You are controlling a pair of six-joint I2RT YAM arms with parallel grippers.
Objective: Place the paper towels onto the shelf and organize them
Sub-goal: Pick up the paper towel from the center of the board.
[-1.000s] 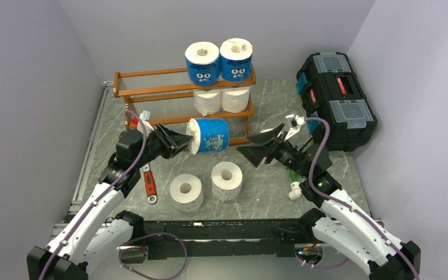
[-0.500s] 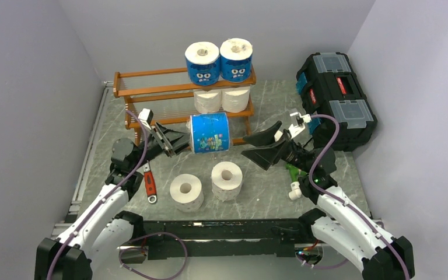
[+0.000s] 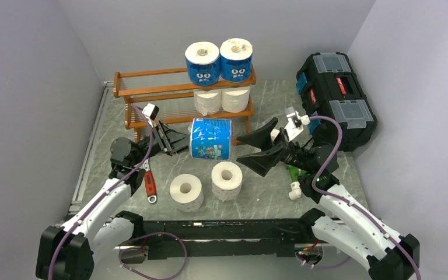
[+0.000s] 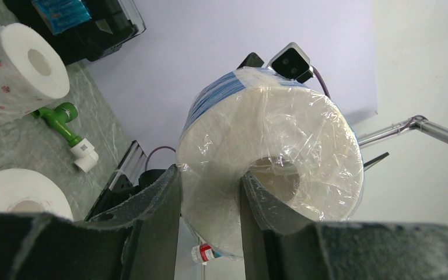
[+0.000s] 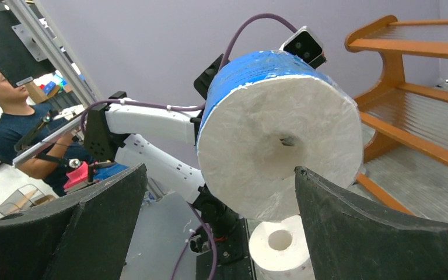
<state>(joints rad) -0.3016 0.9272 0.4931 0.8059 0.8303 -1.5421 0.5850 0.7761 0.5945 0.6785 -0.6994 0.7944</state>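
Left jaws pinch blue-wrapped roll (image 3: pixel 210 139) wall; right jaws spread nearby.

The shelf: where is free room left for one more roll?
The left halves of the top and middle tiers of the shelf are bare. The right ends are crowded: two blue-wrapped rolls above, two white rolls below.

Blue-wrapped roll (image 3: pixel 211 139) higher (nearer right gripper (image 3: pixel 238 150))

The marbled table (image 3: pixel 268 96) bears the shelf (image 3: pixel 151 74), black toolbox (image 3: pixel 335 99), two paper towels (image 3: pixel 186 191), a wrench (image 3: pixel 150 185).
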